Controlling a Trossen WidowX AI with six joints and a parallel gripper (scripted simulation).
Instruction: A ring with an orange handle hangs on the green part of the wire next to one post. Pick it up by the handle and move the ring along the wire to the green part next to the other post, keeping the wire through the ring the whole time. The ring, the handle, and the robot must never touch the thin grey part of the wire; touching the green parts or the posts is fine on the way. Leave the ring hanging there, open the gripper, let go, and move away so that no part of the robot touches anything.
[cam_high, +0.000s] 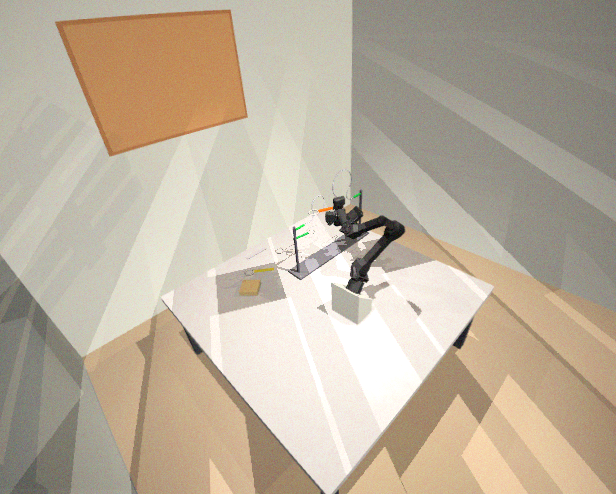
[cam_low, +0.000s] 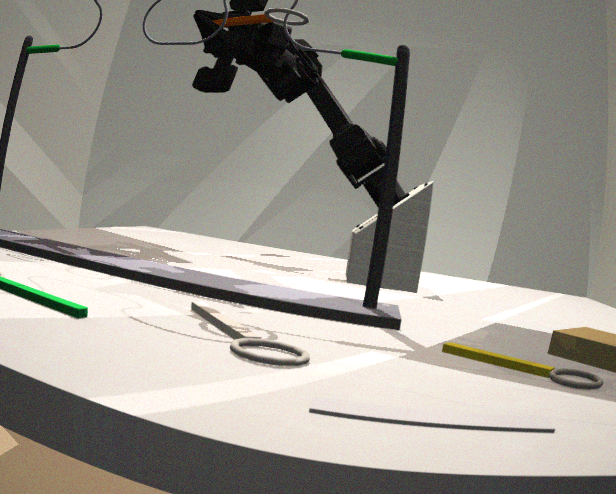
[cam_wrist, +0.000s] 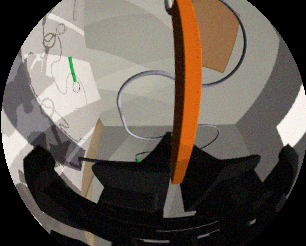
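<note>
My gripper (cam_high: 333, 208) (cam_low: 220, 22) (cam_wrist: 171, 134) is shut on the orange handle (cam_high: 324, 209) (cam_low: 246, 20) (cam_wrist: 189, 75) near its end, high above the base. The grey ring (cam_low: 306, 20) at the handle's other end is tilted nearly flat. The thin grey wire (cam_low: 321, 50) (cam_wrist: 119, 102) appears to run through it; contact cannot be told. In the exterior view, a wire loop crosses in front of my gripper. One green part (cam_high: 299, 226) (cam_low: 369, 57) joins the near post (cam_high: 296, 252) (cam_low: 393, 138); the other green part (cam_high: 357, 195) (cam_low: 43, 49) joins the far post (cam_high: 360, 208) (cam_low: 13, 97).
The dark base (cam_low: 205, 292) carries both posts. On the table lie a green bar (cam_low: 46, 297), a grey-handled ring (cam_low: 233, 351), a yellow-handled ring (cam_high: 263, 270) (cam_low: 496, 359), a thin dark rod (cam_low: 431, 424) and a tan block (cam_high: 249, 287) (cam_low: 586, 344). A pale panel (cam_high: 347, 303) (cam_low: 395, 247) stands by the arm's base.
</note>
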